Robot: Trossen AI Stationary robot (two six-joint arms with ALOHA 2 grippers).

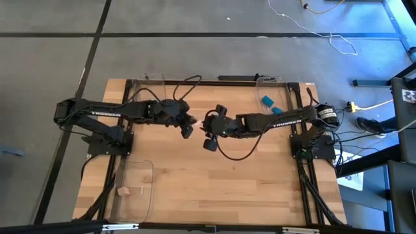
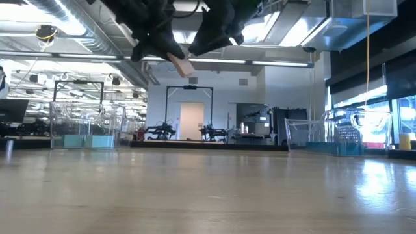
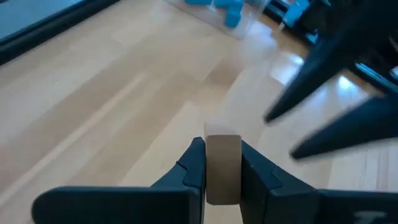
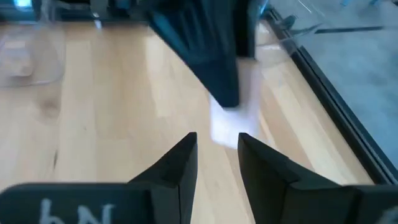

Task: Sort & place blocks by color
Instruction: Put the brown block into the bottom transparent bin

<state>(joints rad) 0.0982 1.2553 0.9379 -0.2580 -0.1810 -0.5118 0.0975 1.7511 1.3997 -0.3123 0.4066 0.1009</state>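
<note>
A pale wood block [image 3: 222, 168] hangs high above the middle of the table, with my left gripper [image 3: 222, 149] shut on it. In the low view the block [image 2: 184, 65] shows just under the two dark grippers. My right gripper [image 4: 217, 144] faces it from the table's right side. Its fingers are open and the block [image 4: 233, 121] lies just beyond their tips, untouched. From above, the two grippers [image 1: 188, 128] [image 1: 208, 125] meet over the table's centre. The right gripper's spread fingers [image 3: 311, 74] also show in the left wrist view. My left gripper pinches the wood block by two opposite sides [image 3: 208, 163] between its two fingers. The fingers come from the table's left, slanting downward. The block's end reaches just past the fingertips, and the block is lifted well clear of the table.
A clear tray [image 1: 151, 185] at the near left holds one wood block [image 1: 121, 191]. A clear tray [image 1: 278, 91] at the far right holds blue blocks [image 1: 268, 101]. Another clear tray [image 2: 88, 120] with teal blocks shows at the far left. The wooden tabletop [image 1: 214, 188] lies bare between them.
</note>
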